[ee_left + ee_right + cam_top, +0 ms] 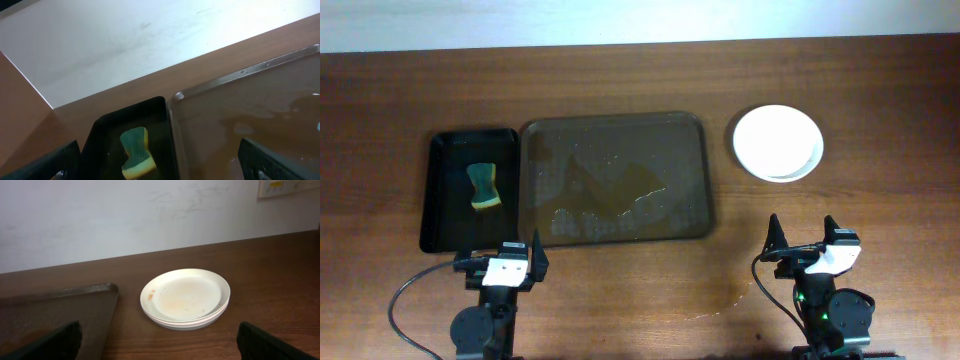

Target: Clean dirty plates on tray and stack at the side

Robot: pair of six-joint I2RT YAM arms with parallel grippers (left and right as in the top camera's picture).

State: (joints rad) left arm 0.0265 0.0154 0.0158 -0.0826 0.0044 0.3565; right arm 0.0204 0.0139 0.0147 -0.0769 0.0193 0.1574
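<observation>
Left gripper (523, 252) and right gripper (803, 238) — both jaws wide apart, empty, clear of plates (778, 143) and tray (620, 150)

Light falls evenly from above, and I see only faint, soft shadows on the table (620, 70). In the overhead view the stacked plates (778, 143) nearly blow out to plain white. The glossy tray (690, 150) throws pale, patchy glare. In both wrist views the wall (125, 220) is bright, while the fingers (55, 342) in the bottom corners are dark, soft-edged shapes.
</observation>
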